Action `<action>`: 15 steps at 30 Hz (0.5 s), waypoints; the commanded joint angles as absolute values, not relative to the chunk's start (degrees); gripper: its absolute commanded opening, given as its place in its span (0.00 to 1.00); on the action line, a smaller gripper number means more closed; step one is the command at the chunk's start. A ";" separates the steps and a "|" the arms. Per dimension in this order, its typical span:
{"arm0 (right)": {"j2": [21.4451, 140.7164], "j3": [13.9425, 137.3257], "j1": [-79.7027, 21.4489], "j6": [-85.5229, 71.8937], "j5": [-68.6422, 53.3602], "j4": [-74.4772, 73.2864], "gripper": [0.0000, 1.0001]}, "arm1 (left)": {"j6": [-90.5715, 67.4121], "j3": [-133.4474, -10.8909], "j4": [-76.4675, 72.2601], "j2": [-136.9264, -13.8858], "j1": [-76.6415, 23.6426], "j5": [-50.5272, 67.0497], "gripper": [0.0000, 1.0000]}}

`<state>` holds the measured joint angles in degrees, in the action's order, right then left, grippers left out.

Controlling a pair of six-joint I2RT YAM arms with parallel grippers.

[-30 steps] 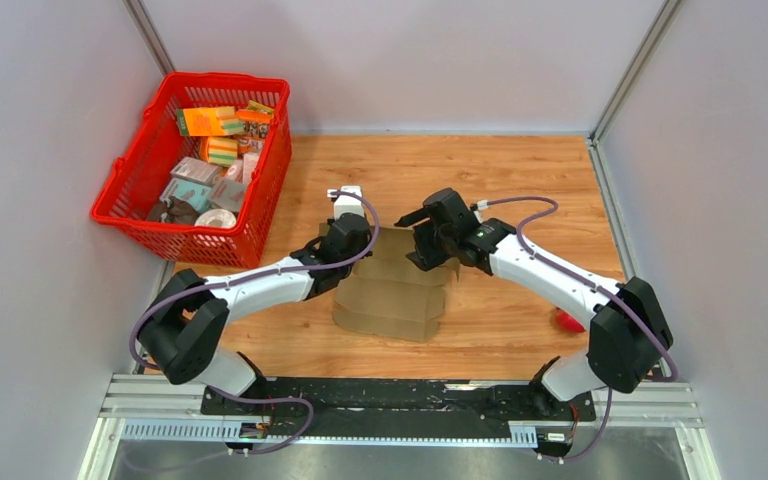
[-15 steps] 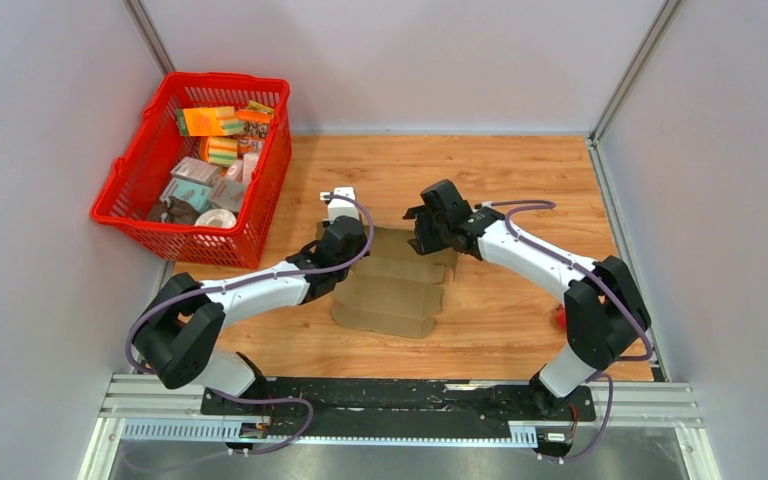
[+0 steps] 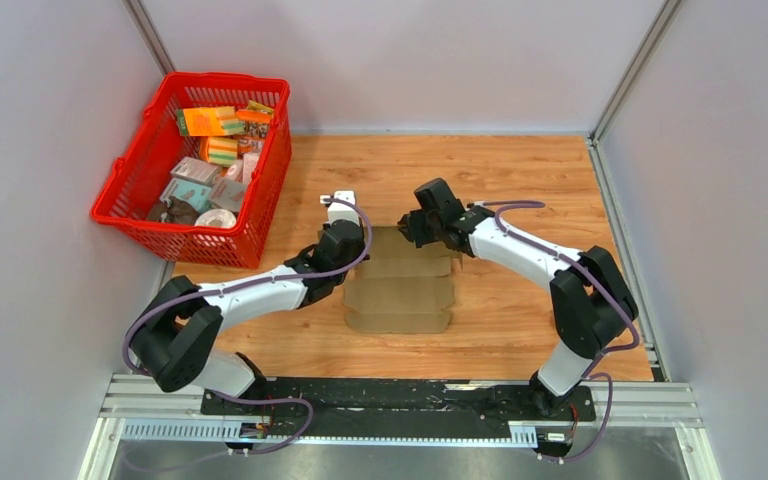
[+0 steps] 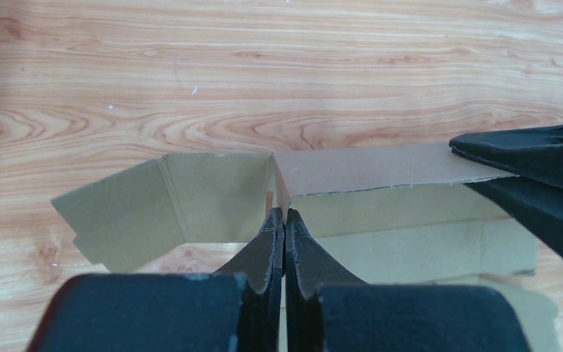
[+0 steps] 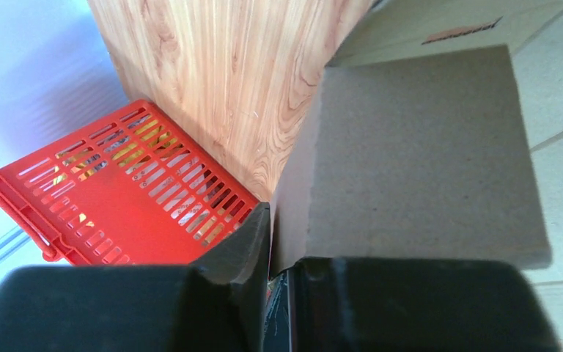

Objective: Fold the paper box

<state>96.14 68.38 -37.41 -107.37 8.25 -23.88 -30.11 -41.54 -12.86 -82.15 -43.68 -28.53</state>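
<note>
To the right of the red basket (image 3: 210, 243) and a little nearer to the arm bases, on the wooden surface (image 3: 520, 180): the paper box (image 3: 400, 300), plain brown, mostly lying flat, with creased panels and small tabs along the near edge. At the end of the box far from the bases, about level with the near corner of the basket, one long panel raised upright from the rest.

Left jaws closed tight, finger against finger, with the tips touching the top edge of the raised panel, at its corner nearer to the basket. Impossible to tell about any cardboard pinched between them. Next to that corner, on the basket side, a side flap bent outward.

Right jaws closed on the paper box, gripping the upright panel at its end away from the basket, one finger on each face.

Inside the basket, colourful packets (image 3: 215, 150). Left arm (image 3: 260, 290) and right arm (image 3: 520, 255) both bent inward, meeting over the far end of the box.
</note>
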 commanded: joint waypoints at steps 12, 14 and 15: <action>93.07 49.40 -30.68 -90.82 -7.55 16.77 0.00 | -22.50 -32.43 -7.42 -58.48 -43.86 -13.71 0.51; 92.99 48.08 -29.27 -87.73 -11.33 18.36 0.00 | -21.71 -31.82 -4.15 -55.22 -43.68 -13.97 0.52; 92.73 47.29 -28.92 -86.76 -12.21 20.37 0.00 | -21.54 -31.56 -1.35 -54.33 -43.42 -14.24 0.52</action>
